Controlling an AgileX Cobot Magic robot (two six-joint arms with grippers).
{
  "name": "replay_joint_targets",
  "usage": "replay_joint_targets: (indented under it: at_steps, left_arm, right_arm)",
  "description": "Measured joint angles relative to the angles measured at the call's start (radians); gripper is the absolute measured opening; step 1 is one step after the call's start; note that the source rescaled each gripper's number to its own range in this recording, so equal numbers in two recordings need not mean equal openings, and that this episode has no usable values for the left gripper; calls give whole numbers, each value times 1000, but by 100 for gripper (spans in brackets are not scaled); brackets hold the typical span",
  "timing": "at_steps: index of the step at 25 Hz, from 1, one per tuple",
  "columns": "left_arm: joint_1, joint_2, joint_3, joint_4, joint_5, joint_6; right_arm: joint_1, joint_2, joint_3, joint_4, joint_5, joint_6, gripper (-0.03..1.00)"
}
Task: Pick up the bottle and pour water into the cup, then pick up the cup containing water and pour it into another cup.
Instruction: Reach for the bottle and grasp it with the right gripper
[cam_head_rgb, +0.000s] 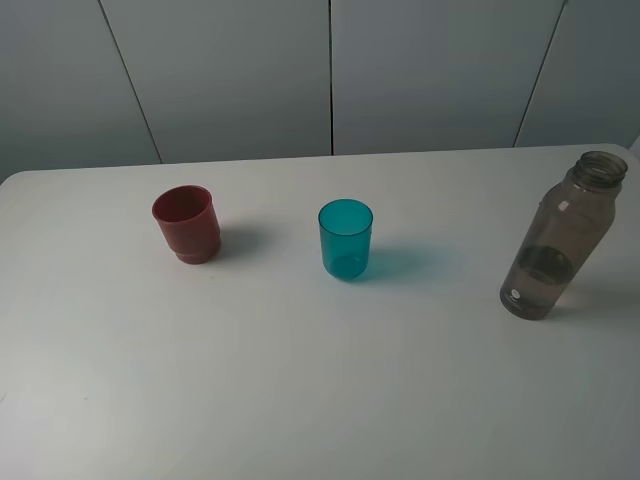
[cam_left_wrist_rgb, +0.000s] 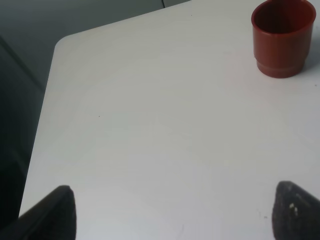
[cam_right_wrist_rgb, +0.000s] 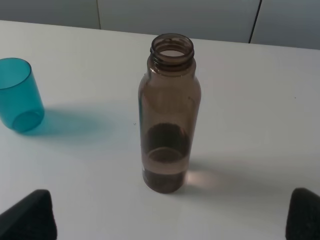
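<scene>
The smoky grey-brown bottle (cam_head_rgb: 555, 240) stands upright and uncapped at the table's right, with a little water in its base. The teal translucent cup (cam_head_rgb: 346, 238) stands mid-table, and the dark red cup (cam_head_rgb: 187, 224) stands upright to its left. Neither gripper shows in the exterior high view. In the right wrist view, my right gripper (cam_right_wrist_rgb: 167, 215) is open, its dark fingertips (cam_right_wrist_rgb: 30, 217) wide apart and short of the bottle (cam_right_wrist_rgb: 169, 115), with the teal cup (cam_right_wrist_rgb: 17, 95) off to one side. In the left wrist view, my left gripper (cam_left_wrist_rgb: 175, 215) is open and empty, well away from the red cup (cam_left_wrist_rgb: 282, 37).
The three objects stand in a row on the white table (cam_head_rgb: 300, 380). Grey wall panels (cam_head_rgb: 330, 70) rise behind its far edge. The table's rounded far-left corner (cam_left_wrist_rgb: 62, 42) shows in the left wrist view.
</scene>
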Motion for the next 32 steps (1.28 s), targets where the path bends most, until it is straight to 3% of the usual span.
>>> replay_joint_targets:
  at_steps: [32]
  left_arm:
    - [0, 0, 0, 0, 0, 0]
  right_arm:
    - [0, 0, 0, 0, 0, 0, 99]
